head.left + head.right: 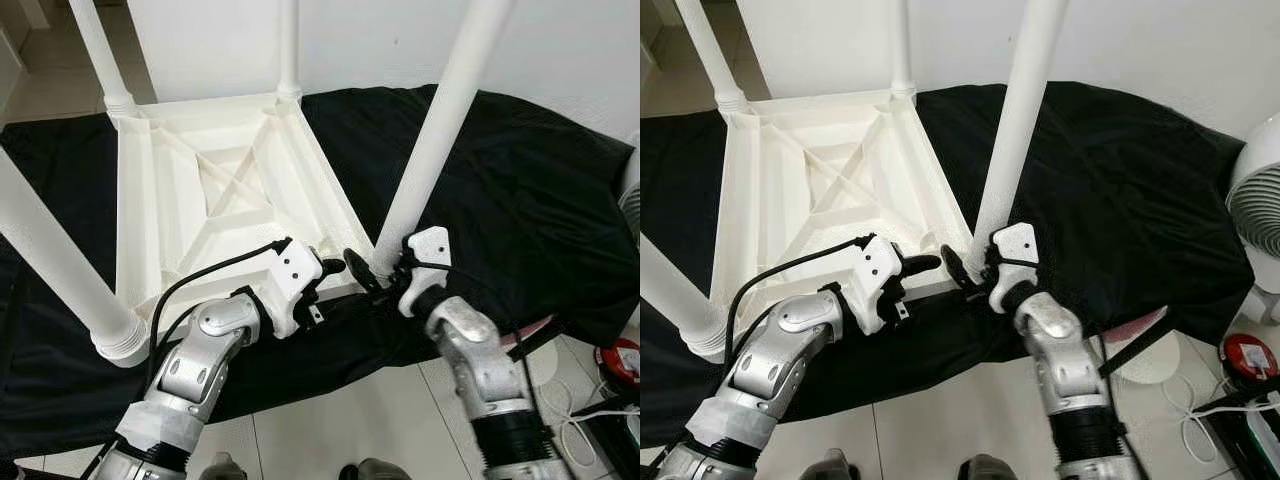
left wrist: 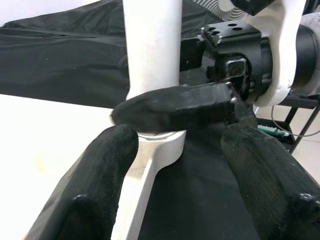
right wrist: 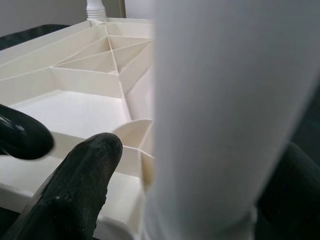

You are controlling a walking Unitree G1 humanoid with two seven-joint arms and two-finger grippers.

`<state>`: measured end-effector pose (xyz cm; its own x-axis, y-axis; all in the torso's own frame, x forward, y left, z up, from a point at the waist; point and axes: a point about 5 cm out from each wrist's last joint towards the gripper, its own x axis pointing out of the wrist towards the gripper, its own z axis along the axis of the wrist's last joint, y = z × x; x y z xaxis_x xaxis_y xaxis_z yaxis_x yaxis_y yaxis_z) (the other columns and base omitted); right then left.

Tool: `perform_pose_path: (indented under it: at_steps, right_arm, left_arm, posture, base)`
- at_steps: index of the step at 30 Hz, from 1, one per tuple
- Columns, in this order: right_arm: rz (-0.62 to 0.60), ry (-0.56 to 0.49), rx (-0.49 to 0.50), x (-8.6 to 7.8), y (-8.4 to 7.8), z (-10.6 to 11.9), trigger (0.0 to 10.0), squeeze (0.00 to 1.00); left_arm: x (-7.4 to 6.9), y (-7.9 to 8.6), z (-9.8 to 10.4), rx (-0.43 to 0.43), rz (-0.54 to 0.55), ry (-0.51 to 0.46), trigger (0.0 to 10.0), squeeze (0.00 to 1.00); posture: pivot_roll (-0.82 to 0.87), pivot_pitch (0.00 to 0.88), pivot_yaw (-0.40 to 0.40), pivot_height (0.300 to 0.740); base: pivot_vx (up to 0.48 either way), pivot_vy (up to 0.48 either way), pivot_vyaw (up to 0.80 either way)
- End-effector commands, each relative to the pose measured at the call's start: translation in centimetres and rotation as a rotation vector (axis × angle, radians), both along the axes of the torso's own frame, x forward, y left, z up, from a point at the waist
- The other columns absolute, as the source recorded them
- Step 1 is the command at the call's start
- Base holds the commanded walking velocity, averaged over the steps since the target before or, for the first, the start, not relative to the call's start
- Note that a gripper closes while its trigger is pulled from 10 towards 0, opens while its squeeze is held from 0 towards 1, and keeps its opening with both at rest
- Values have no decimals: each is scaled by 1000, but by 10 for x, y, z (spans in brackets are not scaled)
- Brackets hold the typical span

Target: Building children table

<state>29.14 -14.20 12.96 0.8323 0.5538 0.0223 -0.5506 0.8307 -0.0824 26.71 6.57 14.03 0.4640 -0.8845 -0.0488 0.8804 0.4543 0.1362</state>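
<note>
Two grippers work at one corner leg of the inverted children's table.

The tabletop (image 1: 225,195) lies upside down on a black cloth (image 1: 500,180), its four legs sticking up. The right gripper (image 1: 372,272) stands open around the near-right leg (image 1: 440,130) at its base, probably to seat it. The left gripper (image 1: 335,266) hovers beside that base, fingers spread and empty, likely steadying the corner.

table (image 1: 215,190) inverted on cloth (image 1: 520,190) | fan (image 1: 1262,190) right of cloth | both hands at near-right leg (image 1: 440,130)
</note>
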Motion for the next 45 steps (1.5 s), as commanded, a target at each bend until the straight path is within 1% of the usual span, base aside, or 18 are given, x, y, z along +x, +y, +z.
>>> perform_pose_path:
  at_steps: [1,6,8,9,11,13,17,18,19,20,21,22,32,33,34,35,42,45]
  right_arm:
    - [52,-4,1,3,-2,-1,10000,0]
    - [112,-10,-50,17,-12,1,10000,0]
    - [112,-10,-50,17,-12,1,10000,0]
    - [122,-17,-68,25,-14,3,10000,0]
    - [122,-17,-68,25,-14,3,10000,0]
    - [162,-28,-112,39,-14,6,10000,0]
    - [191,-21,-127,43,-11,6,10000,0]
    - [233,-13,-135,46,-6,4,4941,0]
    - [260,-8,-138,47,-4,3,4941,0]
    - [282,6,-146,47,-1,0,588,0]
    - [282,6,-146,47,-1,0,588,0]
    - [303,14,-153,47,0,-2,0,0]
    - [364,68,-171,45,-5,-15,0,0]
    - [369,81,-167,44,-6,-17,667,0]
    - [369,81,-167,44,-6,-17,667,0]
    - [362,82,-157,44,-7,-17,10000,0]
    - [288,78,-137,44,-8,-17,10000,0]
    - [150,98,-139,45,-10,-22,10000,0]
  left_arm:
    - [3,0,0,2,29,-5,10000,0]
    - [4,-2,1,5,25,-10,10000,0]
    - [4,-2,1,5,25,-10,10000,0]
    - [4,-3,1,6,23,-14,10000,0]
    - [4,-3,1,6,23,-14,10000,0]
    - [4,-5,2,6,19,-19,10000,0]
    - [4,-5,3,5,18,-20,10000,0]
    - [4,-6,3,3,17,-22,10000,0]
    - [4,-6,3,3,17,-22,10000,0]
    - [4,-7,3,2,18,-23,10000,0]
    - [4,-7,3,2,18,-23,10000,0]
    - [4,-7,4,2,18,-25,10000,0]
    - [3,-8,3,-3,21,-24,10000,0]
    - [3,-9,3,-4,19,-23,10000,0]
    - [3,-9,3,-4,19,-23,10000,0]
    - [3,-9,3,-5,17,-22,10000,0]
    - [2,-10,2,-6,11,-19,10000,0]
    - [0,-11,0,-8,8,-12,10000,0]
  posture:
    - [26,0,-27,740]
    - [27,0,-22,740]
    - [27,0,-22,740]
    - [28,0,-21,740]
    - [28,0,-21,740]
    - [40,0,-23,740]
    - [43,0,-24,740]
    - [47,0,-27,740]
    - [49,0,-29,740]
    - [54,0,-31,740]
    - [54,0,-31,740]
    - [54,0,-31,740]
    - [50,0,-36,740]
    - [45,0,-37,740]
    - [45,0,-37,740]
    - [42,0,-37,740]
    - [39,0,-36,740]
    - [39,0,-36,740]
  base:
    - [0,0,0]
    - [0,0,0]
    - [0,0,0]
    - [0,0,0]
    - [0,0,0]
    - [0,0,0]
    - [0,0,0]
    - [0,0,0]
    - [0,0,0]
    - [0,0,0]
    - [0,0,0]
    - [0,0,0]
    - [0,0,0]
    - [0,0,0]
    - [0,0,0]
    - [0,0,0]
    - [0,0,0]
    - [0,0,0]
